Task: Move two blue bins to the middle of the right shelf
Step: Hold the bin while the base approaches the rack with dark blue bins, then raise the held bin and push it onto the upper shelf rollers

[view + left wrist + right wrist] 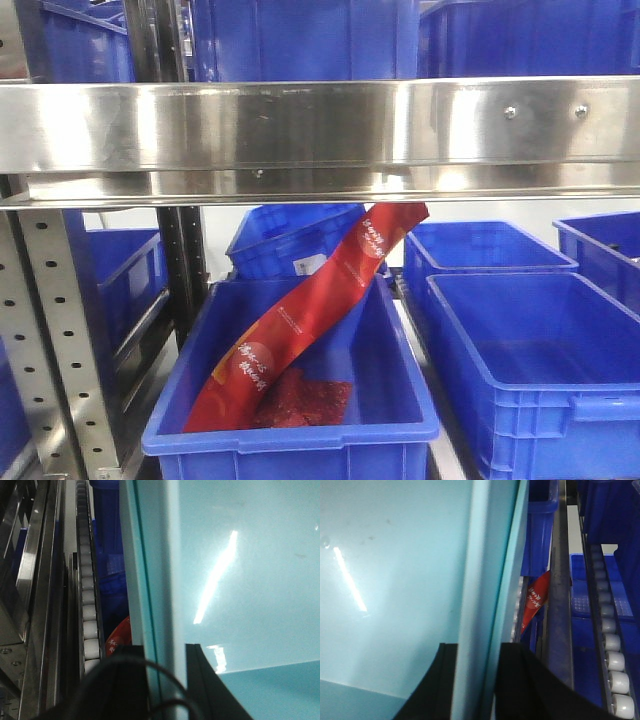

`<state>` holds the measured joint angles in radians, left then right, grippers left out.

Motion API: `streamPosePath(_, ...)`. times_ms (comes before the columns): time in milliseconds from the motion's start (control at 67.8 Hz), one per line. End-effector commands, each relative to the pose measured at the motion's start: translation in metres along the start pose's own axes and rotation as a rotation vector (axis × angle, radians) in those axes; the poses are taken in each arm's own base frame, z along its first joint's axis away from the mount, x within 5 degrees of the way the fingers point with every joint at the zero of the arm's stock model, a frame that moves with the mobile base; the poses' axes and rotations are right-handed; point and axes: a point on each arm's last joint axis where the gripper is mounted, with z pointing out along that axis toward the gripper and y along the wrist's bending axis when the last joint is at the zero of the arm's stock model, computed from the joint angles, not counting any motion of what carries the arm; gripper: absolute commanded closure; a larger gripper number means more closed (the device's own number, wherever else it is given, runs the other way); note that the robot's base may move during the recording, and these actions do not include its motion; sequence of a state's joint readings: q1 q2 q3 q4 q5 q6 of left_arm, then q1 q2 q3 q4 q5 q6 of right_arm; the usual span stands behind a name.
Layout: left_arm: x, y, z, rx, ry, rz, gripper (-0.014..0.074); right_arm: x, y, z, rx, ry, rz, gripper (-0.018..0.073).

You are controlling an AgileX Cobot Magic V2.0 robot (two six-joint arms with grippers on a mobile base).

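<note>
A pale blue bin (240, 555) fills the left wrist view, its smooth inside wall catching a streak of light. My left gripper (165, 652) is shut on its rim, one black finger (127, 670) outside the wall and one inside. The right wrist view shows the same pale blue bin (395, 555), and my right gripper (479, 652) is shut on the opposite rim. The rim looks double-layered, as if two bins are nested; I cannot tell for sure. Neither the pale bins nor the grippers show in the front view.
A steel shelf beam (320, 125) crosses the front view. Below it stand dark blue crates (540, 370); one crate (290, 440) holds a long red packet (310, 310). Roller tracks (89, 605) (610, 645) run alongside the bin.
</note>
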<state>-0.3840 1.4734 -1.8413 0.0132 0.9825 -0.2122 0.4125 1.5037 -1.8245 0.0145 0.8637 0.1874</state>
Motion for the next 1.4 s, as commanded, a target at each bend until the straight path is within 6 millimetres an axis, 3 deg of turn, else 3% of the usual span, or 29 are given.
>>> streamPosePath(0, -0.013, -0.002, -0.015, 0.026, -0.127, -0.001, 0.0707, -0.016, 0.003, -0.018, -0.022, -0.135, -0.03, 0.0712)
streamPosePath(590, -0.018, -0.003, -0.015, 0.033, -0.181, 0.002, 0.0707, -0.018, 0.004, -0.015, -0.026, -0.158, -0.03, 0.0712)
streamPosePath(693, -0.017, -0.001, 0.002, 0.006, -0.161, 0.021, 0.0707, -0.013, -0.001, 0.006, -0.01, -0.116, -0.026, 0.0712)
streamPosePath(915, -0.001, 0.003, 0.069, -0.03, -0.018, 0.031, 0.0707, 0.001, -0.016, 0.067, 0.03, -0.043, -0.013, 0.0712)
streamPosePath(1033, 0.008, 0.005, 0.094, -0.047, 0.036, 0.039, 0.0707, 0.012, -0.023, 0.092, 0.049, 0.007, -0.011, 0.0712)
streamPosePath(1283, 0.017, 0.01, 0.123, -0.091, 0.073, 0.078, 0.0705, 0.03, -0.031, 0.127, 0.071, 0.086, -0.005, 0.0706)
streamPosePath(1387, 0.021, 0.011, 0.128, -0.096, 0.099, 0.078, 0.0643, 0.035, -0.033, 0.135, 0.076, 0.116, -0.004, 0.0611)
